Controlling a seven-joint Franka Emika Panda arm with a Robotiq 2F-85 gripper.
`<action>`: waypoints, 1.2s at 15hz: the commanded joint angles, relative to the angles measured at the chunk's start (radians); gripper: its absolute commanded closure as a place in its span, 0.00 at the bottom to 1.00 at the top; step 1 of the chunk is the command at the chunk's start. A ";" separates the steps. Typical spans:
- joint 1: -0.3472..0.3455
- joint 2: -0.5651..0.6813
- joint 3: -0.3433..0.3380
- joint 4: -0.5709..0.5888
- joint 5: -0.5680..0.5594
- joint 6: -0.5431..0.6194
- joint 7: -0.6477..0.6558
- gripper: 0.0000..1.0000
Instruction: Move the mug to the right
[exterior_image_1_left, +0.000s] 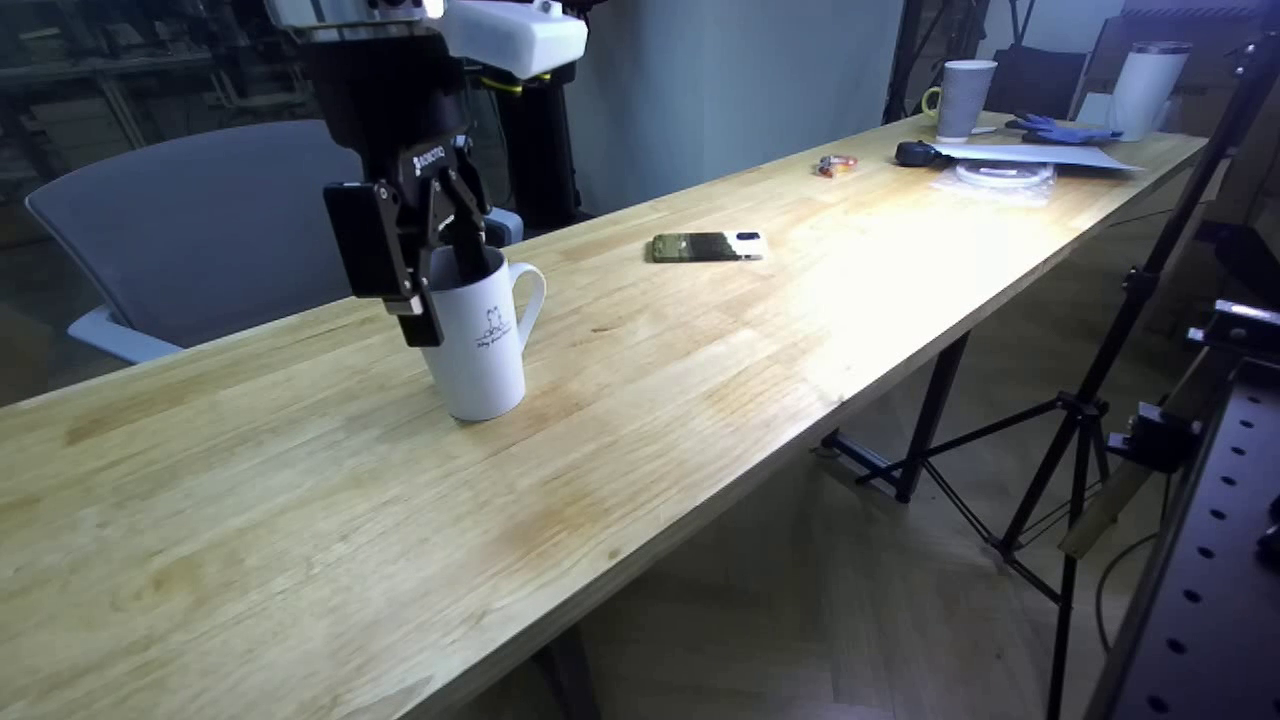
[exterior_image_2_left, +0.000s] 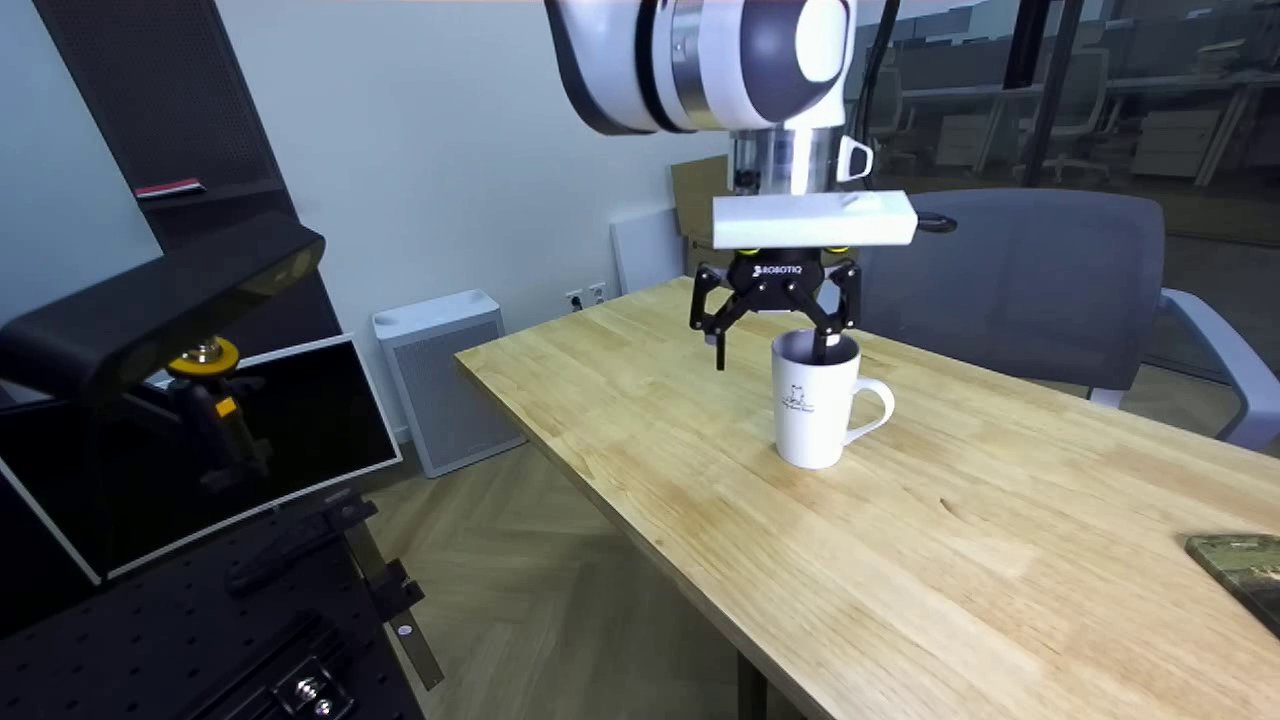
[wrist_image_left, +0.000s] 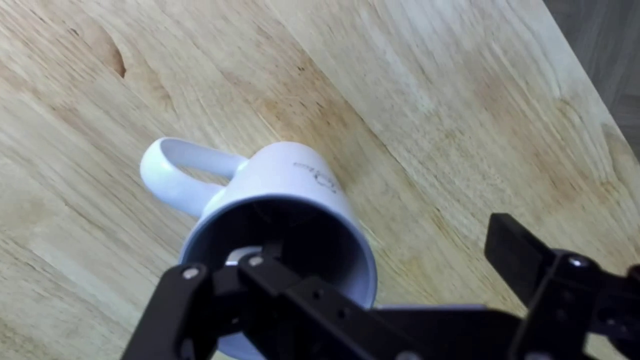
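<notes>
The white mug (exterior_image_1_left: 480, 360) stands on the wooden table (exterior_image_1_left: 300, 520), with a small dark print on its side. It also shows in an exterior view (exterior_image_2_left: 810, 415), with its handle pointing toward the chair side, and in the wrist view (wrist_image_left: 295, 170). My gripper (exterior_image_2_left: 770, 362) is open and straddles the mug's wall. One finger reaches down inside the mug and its tip is hidden there. The other finger hangs outside, apart from the wall, as the wrist view of the gripper (wrist_image_left: 390, 245) shows.
A phone (exterior_image_1_left: 706, 247) lies farther along the table. A small orange-red item (exterior_image_1_left: 836, 166), a patterned cup (exterior_image_1_left: 966, 100), a white tumbler (exterior_image_1_left: 1150, 90) and blue gloves (exterior_image_1_left: 1065, 130) lie at the far end. A grey chair (exterior_image_2_left: 1010, 290) stands against the table's side.
</notes>
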 joint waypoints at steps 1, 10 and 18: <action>-0.007 0.013 -0.005 0.008 -0.037 0.011 0.042 0.00; 0.019 0.056 -0.051 0.044 -0.105 0.034 0.124 0.00; 0.080 0.128 -0.110 0.088 -0.190 0.046 0.259 0.00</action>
